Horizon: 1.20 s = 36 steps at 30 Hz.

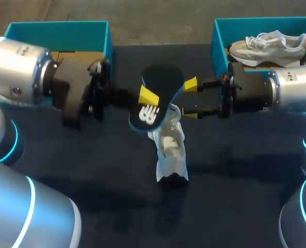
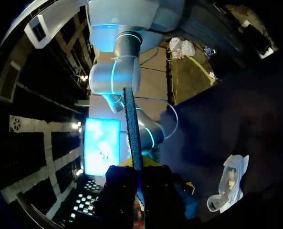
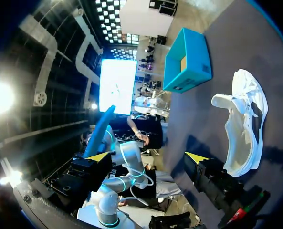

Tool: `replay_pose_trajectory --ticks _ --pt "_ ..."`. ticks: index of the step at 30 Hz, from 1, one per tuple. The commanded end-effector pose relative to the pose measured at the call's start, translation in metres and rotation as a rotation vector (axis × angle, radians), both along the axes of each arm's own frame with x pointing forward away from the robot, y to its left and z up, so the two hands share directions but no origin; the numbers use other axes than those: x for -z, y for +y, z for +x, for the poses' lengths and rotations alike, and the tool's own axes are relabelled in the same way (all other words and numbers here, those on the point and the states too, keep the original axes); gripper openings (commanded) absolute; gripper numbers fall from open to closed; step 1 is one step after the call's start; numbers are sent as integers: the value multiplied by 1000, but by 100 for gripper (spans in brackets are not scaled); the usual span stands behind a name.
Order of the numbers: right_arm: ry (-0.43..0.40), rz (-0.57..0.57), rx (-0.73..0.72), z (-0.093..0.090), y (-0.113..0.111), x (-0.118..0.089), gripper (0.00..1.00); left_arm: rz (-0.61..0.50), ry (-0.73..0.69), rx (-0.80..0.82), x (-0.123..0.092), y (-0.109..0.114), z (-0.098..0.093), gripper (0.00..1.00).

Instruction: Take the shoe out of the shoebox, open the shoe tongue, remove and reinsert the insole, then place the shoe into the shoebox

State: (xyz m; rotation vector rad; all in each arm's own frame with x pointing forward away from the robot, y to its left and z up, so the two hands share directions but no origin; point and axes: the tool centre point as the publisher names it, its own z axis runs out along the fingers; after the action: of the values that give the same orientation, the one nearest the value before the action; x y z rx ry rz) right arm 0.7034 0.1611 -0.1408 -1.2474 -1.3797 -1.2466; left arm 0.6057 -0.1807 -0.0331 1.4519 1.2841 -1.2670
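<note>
Well to the left of the shoe [image 1: 171, 150], and beyond it, stands the left shoebox [image 1: 60, 35]. What shows of its inside holds no shoe. Our left arm [image 1: 75, 95] comes in in front of that box, and its jaws are closed on the insole [image 1: 158, 95], with one yellow tip flat against the dark face. The insole hangs in the air just over the shoe's far end, apart from it. From the left wrist we see the insole edge-on [image 2: 131, 124], a thin blade rising from between the fingers, with the shoe [image 2: 229, 183] lower down and off to one side.

The shoe itself lies on the desk [image 1: 235, 196] between our two arms, and nothing grips it. From the right wrist, a white flap, most likely the tongue, stands out from the shoe's [image 3: 241, 124] opening.

Just right of the insole, above the shoe's far end, our right arm [image 1: 276, 90] holds its jaws open and empty. One tip is close to the insole's edge, and we cannot tell whether they touch. Far to the right of the shoe, the right shoebox [image 1: 220, 36] holds a second shoe [image 1: 269, 45].

We judge the removal done and the reinsertion in hand. The next move calls for aiming the insole's toe end at the opening and sliding it in. The loose shoe may shift, so the right jaws may need to steady it.
</note>
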Motion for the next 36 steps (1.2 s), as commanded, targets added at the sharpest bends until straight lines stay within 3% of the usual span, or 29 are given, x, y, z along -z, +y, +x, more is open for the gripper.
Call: replay_pose_trajectory --ticks 1,7,21,30,36 --pt "1 -2 3 -1 1 0 100 -152 -202 -3 25 9 -14 0" --pt "1 -2 3 -1 1 0 100 -183 -320 -20 40 7 -17 0" --pt "-12 -19 28 -10 -9 -10 100 -190 -310 -101 52 7 -37 0" --pt "-17 -18 43 -14 -14 -12 100 -193 -317 -124 59 9 -35 0" --pt "-20 -8 42 -20 -11 -14 100 -184 -333 -120 64 14 -24 0"
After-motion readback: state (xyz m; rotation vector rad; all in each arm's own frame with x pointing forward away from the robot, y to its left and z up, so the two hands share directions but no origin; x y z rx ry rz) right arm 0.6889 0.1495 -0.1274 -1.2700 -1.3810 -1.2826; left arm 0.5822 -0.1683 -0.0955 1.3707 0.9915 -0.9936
